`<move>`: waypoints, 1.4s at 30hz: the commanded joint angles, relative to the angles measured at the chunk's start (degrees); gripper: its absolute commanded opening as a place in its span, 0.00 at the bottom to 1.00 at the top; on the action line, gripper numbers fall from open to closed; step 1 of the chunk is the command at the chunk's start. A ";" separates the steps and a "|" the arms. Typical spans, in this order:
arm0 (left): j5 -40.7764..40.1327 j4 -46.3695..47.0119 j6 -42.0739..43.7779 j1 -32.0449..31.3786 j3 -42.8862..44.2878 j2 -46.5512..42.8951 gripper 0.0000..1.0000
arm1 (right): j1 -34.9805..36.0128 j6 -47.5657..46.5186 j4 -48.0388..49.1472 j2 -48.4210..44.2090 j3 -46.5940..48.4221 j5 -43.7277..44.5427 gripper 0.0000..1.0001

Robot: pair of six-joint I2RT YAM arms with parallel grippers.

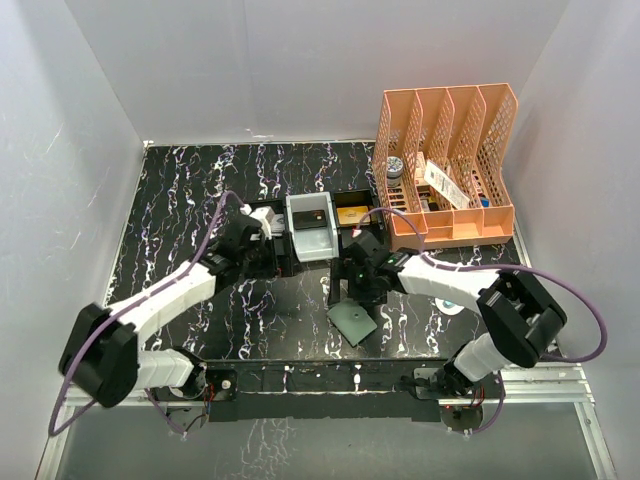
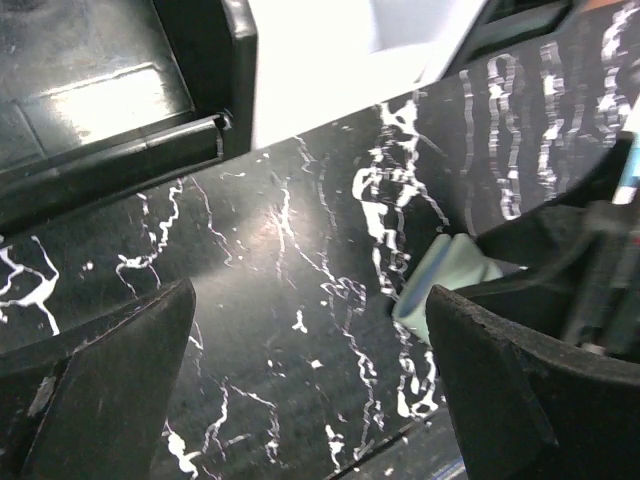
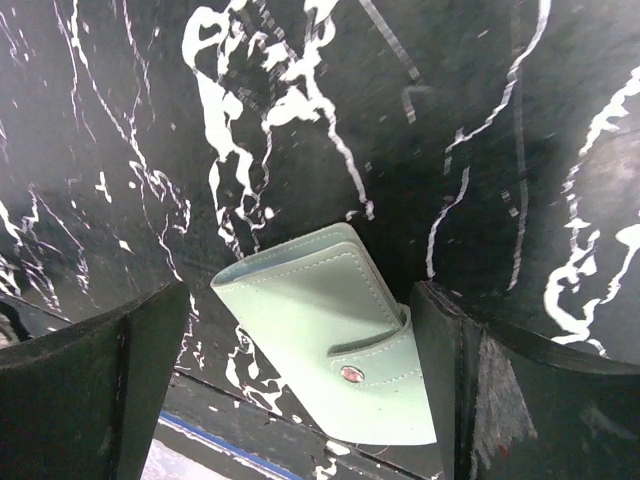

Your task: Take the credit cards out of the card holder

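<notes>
The card holder [image 3: 325,335] is a small sage-green wallet lying folded on the black marbled table, its side tab snapped shut. It also shows near the table's front edge [image 1: 352,322]. My right gripper [image 3: 300,385] hovers over the card holder, open, with one finger on each side. The right fingertip [image 3: 445,360] is at the wallet's tab edge. My left gripper [image 2: 310,390] is open over bare table to the left [image 1: 250,248], and a corner of the card holder [image 2: 455,270] shows beside its right finger. The credit cards are in the trays.
A white tray [image 1: 312,238] stands between two black trays [image 1: 352,195] behind the grippers; the right black one holds a tan item. An orange file organizer [image 1: 445,165] with small items stands at the back right. A metal rail runs along the near edge.
</notes>
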 commanded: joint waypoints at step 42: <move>14.60 6.92 -22.49 -1.93 -27.07 -33.74 0.77 | 26.96 13.14 -13.29 0.56 9.37 19.52 0.70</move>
